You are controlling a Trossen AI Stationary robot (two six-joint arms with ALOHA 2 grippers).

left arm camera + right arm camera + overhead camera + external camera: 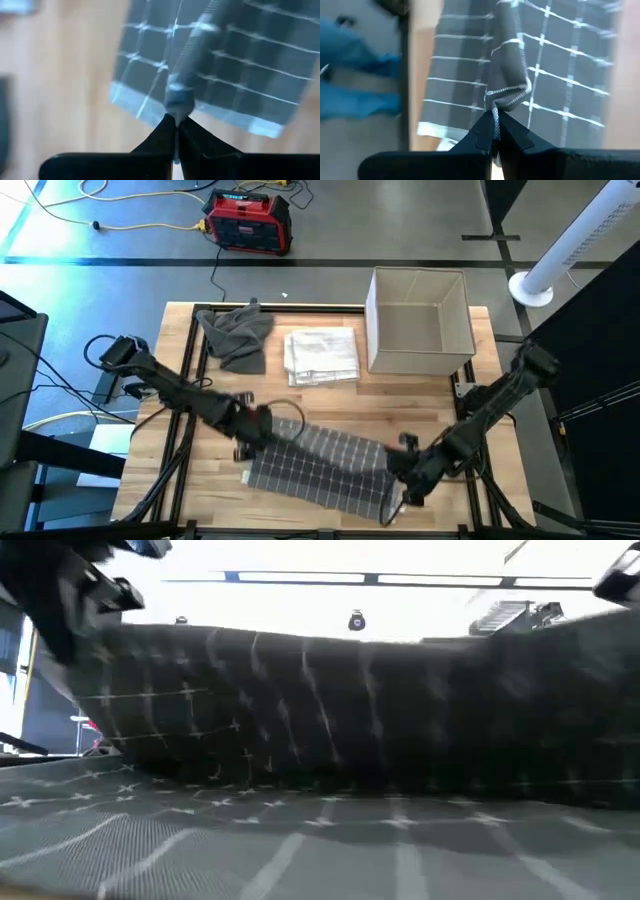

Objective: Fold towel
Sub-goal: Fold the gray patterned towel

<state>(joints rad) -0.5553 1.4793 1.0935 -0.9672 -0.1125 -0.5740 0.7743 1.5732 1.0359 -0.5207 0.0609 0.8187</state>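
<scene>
A grey towel with thin white checks (320, 468) lies across the near part of the wooden table (330, 405). In the low view one part of the towel (330, 710) stands raised like a curtain, and another part (300, 840) lies flat on the table. My left gripper (264, 426) is shut on the towel at its far left end. My right gripper (402, 476) is shut on it at its right end. My left gripper pinches a small bunched bit of the towel (177, 98) between its two fingertips, near a striped hem. The cloth spreads out beyond the fingers. One layer or several, I cannot tell. My right gripper pinches a gathered fold of the towel's hemmed edge (504, 102) between its two fingertips. The cloth fans out beyond the fingers over the table's near edge.
At the back of the table lie a crumpled grey cloth (238, 335) and a folded white towel (322, 356). An open cardboard box (420, 320) stands at the back right. A red device (248, 222) and cables lie on the floor beyond.
</scene>
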